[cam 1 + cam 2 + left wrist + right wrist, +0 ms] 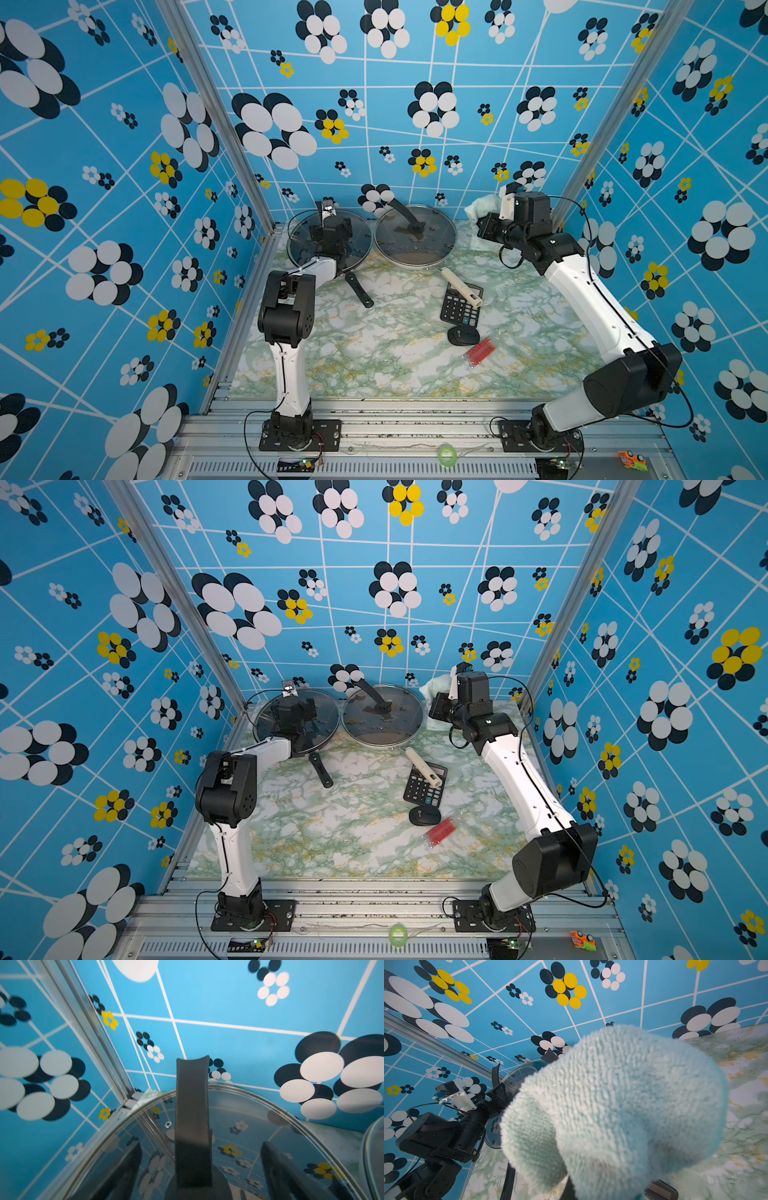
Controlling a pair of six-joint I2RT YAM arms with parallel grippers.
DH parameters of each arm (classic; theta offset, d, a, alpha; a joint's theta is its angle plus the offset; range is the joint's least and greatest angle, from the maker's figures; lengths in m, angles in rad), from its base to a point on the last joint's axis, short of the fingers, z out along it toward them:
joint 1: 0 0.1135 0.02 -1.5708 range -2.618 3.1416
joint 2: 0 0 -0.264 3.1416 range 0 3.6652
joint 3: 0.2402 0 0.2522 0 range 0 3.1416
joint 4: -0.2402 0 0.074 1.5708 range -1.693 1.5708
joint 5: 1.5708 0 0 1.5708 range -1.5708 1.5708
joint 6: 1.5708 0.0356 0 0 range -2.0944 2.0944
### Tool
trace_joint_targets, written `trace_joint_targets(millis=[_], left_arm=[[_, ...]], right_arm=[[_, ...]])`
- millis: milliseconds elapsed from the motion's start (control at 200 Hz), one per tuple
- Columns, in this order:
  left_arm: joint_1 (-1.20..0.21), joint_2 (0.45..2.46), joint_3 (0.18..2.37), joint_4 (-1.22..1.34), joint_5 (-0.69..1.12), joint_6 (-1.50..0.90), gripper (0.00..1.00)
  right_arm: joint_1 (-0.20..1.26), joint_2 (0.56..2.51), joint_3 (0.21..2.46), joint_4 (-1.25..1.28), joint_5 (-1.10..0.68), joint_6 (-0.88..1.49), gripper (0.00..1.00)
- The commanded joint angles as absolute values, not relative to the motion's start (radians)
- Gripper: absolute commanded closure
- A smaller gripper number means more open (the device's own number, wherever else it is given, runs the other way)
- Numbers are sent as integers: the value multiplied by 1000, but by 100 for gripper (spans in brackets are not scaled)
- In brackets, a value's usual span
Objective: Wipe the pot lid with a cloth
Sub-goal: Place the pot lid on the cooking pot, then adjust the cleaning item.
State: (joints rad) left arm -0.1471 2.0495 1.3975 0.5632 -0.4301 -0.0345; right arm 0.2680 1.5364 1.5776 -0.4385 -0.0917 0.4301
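Two glass pot lids sit side by side on pans at the back. My left gripper (330,239) is over the left lid (299,237) and stands open. In the left wrist view its fingers (278,1167) stand apart on each side of that lid's upright black handle (192,1105) without touching it. The right lid (432,241) has a curved black handle and brownish spots. My right gripper (482,218) is raised at the back right, shut on the pale mint-green cloth (482,205). The cloth (623,1105) fills the right wrist view and hides the fingers.
A calculator (459,311) lies at centre right with the right pan's cream handle (461,286) resting over it. A black mouse (463,336) and a red packet (480,351) lie nearer the front. The left pan's black handle (359,291) sticks out forward. Walls close in behind and beside.
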Motion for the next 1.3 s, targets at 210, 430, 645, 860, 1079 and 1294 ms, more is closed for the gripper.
trace_joint_targets(millis=[210, 430, 645, 860, 1079, 1294], left_arm=[[-139, 1655, 1387, 254, -262, -336, 1], [-169, 1513, 1433, 6, -42, -639, 1], [-418, 1455, 1402, -18, 37, -896, 1], [-507, 1433, 1423, -62, 74, -935, 1], [-467, 1445, 1323, 281, 300, -997, 1], [-380, 1565, 1539, 64, 502, -1077, 1]], right_arm=[[275, 1555, 1572, -331, -208, 432, 100], [276, 1573, 1575, -276, -251, 432, 100], [276, 1565, 1569, -249, -219, 413, 100], [276, 1601, 1671, -302, -255, 371, 100], [276, 1629, 1728, -338, -287, 334, 100], [276, 1662, 1763, -340, -412, 281, 100]])
